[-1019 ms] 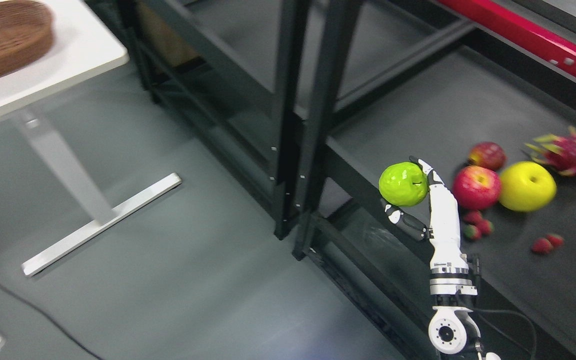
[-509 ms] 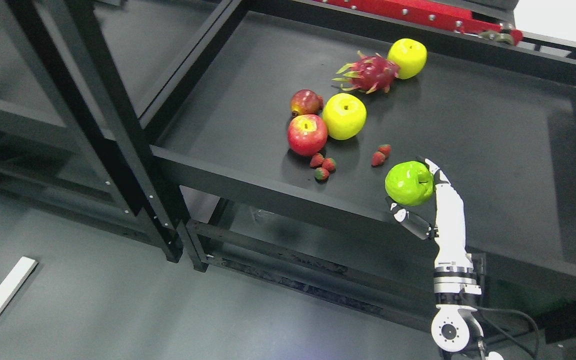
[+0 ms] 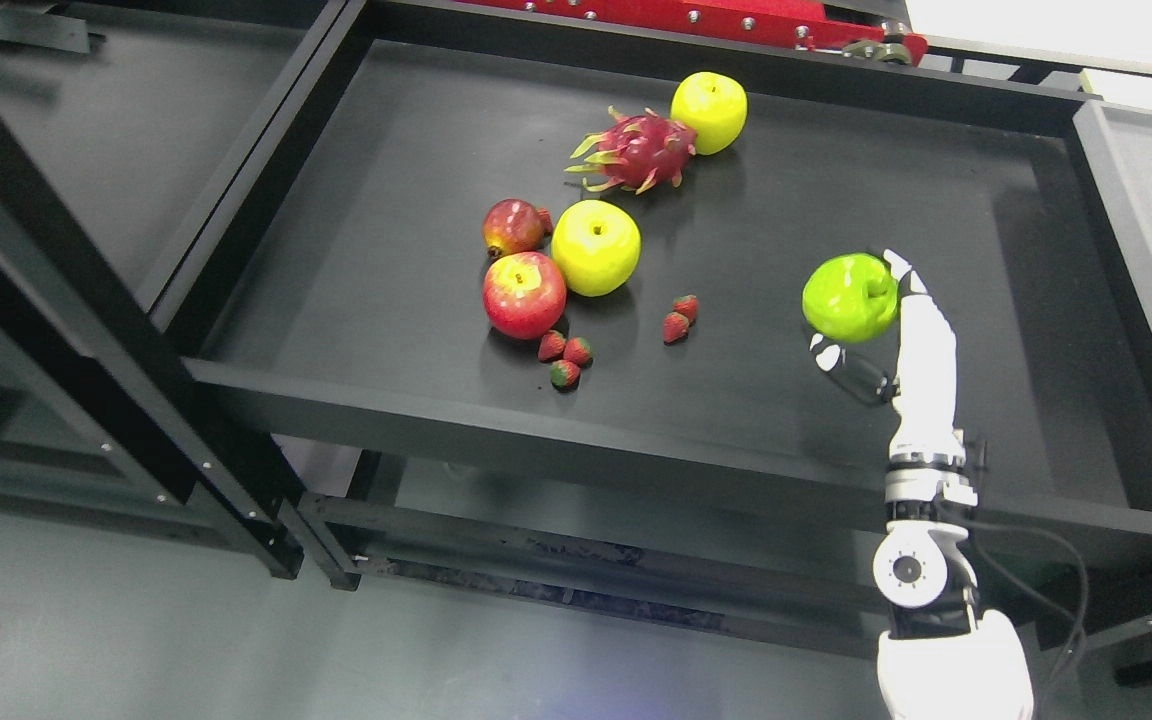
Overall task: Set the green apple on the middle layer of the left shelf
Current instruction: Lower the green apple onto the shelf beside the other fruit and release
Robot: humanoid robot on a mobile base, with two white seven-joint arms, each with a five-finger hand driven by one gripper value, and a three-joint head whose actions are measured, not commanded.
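Observation:
The green apple (image 3: 848,297) is held in my right hand (image 3: 881,320), whose white arm rises from the bottom right. Fingers wrap its right side and the thumb sits below it. Hand and apple hover over the right part of a black shelf tray (image 3: 356,300). My left arm does not show.
On the tray lie a red apple (image 3: 524,294), a yellow apple (image 3: 595,247), a second yellow apple (image 3: 708,111), a dragon fruit (image 3: 636,150), a pomegranate (image 3: 513,226) and several strawberries (image 3: 564,355). Black uprights (image 3: 86,320) separate another shelf unit at left. A grey panel (image 3: 1151,215) lies at right.
The whole picture has swung right, so the camera moved from the floor and table to the shelf tray. My right hand with the apple now sits higher, over the tray.

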